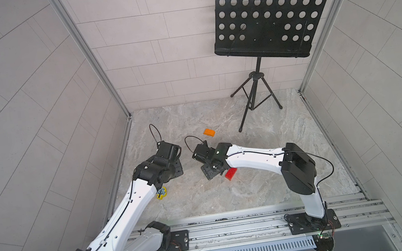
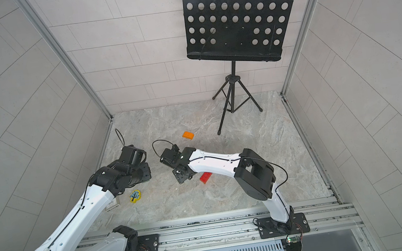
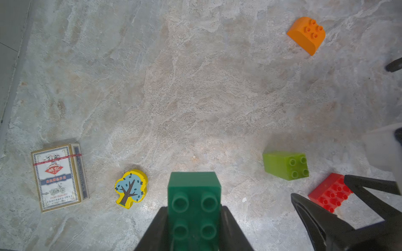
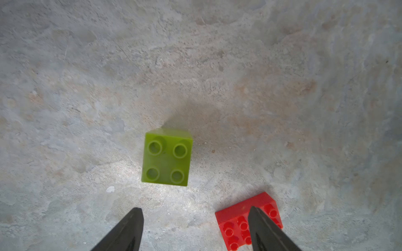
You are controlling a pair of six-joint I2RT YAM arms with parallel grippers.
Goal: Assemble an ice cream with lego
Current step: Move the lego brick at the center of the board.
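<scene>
Left tool is clamped on the dark green brick, studs facing its wrist camera. Right tool is spread wide and empty. The lime-green brick sits on the tabletop just ahead of its tips, clear of both. The red brick lies beneath one finger, contact unclear. The orange brick sits well beyond.
</scene>
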